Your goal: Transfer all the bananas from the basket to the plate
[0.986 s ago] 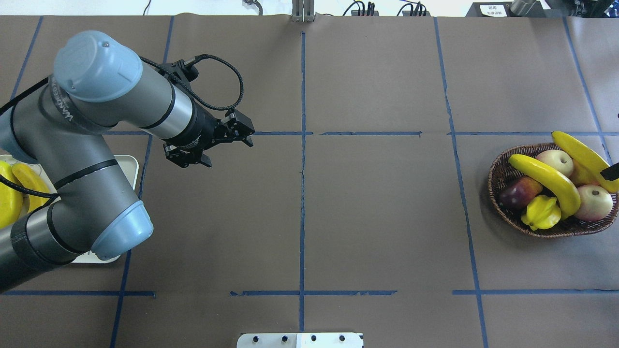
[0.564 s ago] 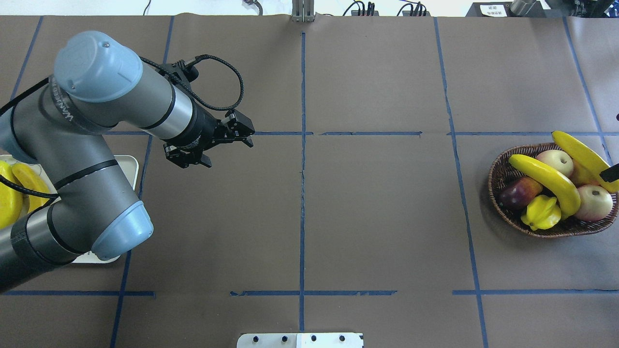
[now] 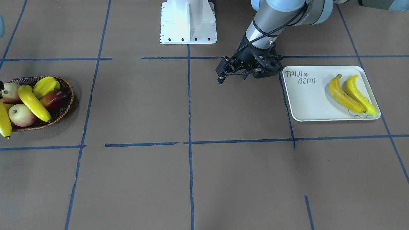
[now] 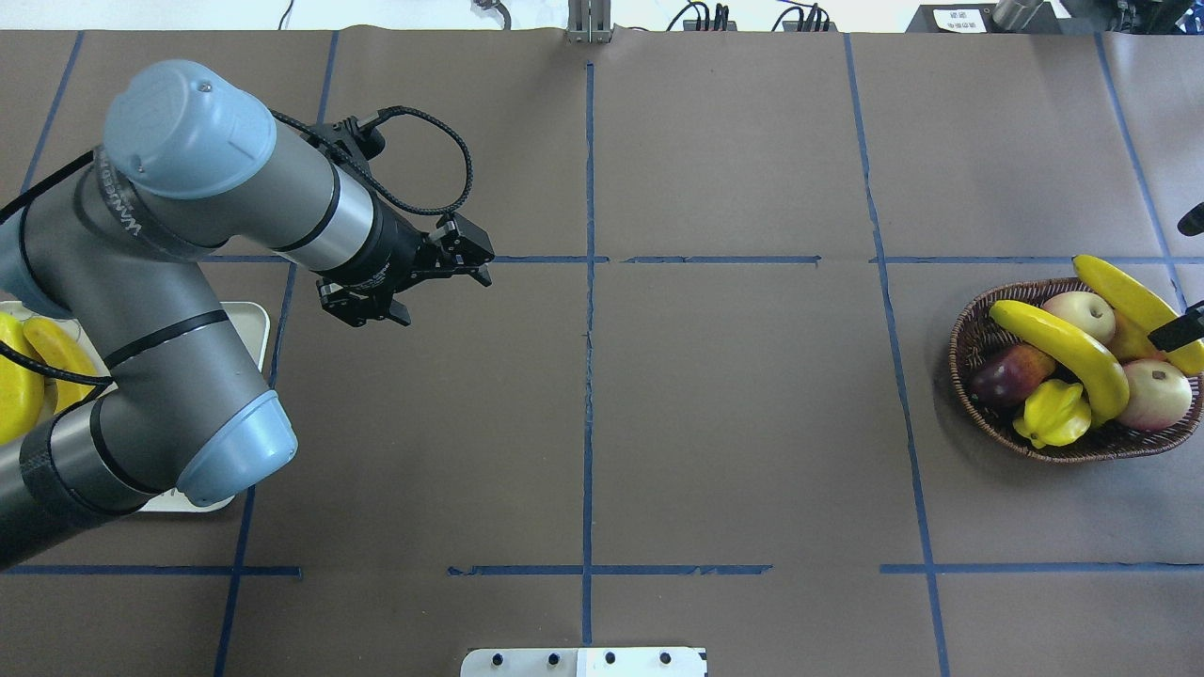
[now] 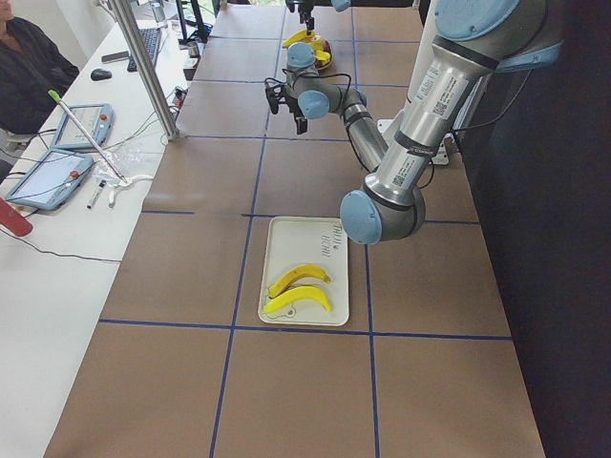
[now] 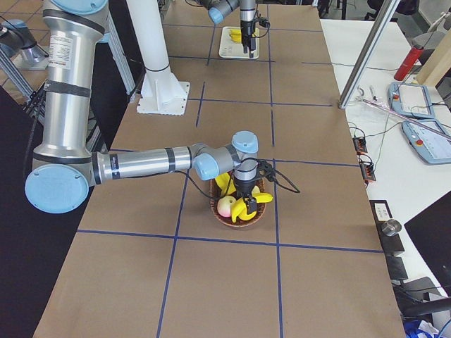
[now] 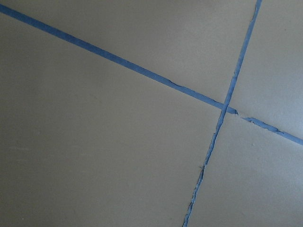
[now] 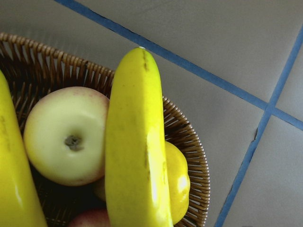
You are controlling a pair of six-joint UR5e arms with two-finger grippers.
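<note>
Two bananas [image 3: 345, 94] lie side by side on the off-white plate [image 3: 306, 102], which my left arm partly covers in the overhead view. My left gripper [image 4: 414, 282] hovers open over the table beside the plate, holding nothing. The wicker basket [image 4: 969, 324] at the far right holds two more bananas, one lying across the middle [image 4: 1063, 343] and one on the far rim [image 4: 1129, 296]. My right gripper [image 4: 1181, 329] hangs over the rim banana [image 8: 135, 151], which shows in the right wrist view. Two of its black parts show at the edge of the overhead view, and the jaws look open.
Pink-cream apples [image 4: 1155, 393], a dark red fruit [image 4: 1011, 371] and a yellow star fruit [image 4: 1053, 414] share the basket. Blue tape lines [image 4: 590, 376] cross the brown table. The robot's white base [image 3: 188, 22] stands at the near edge. A person [image 5: 29, 67] sits beyond the table's far side.
The right gripper's finger has shifted slightly left over the rim banana, and another black part of it has come in at the right edge. Left arm and bananas have not moved.
</note>
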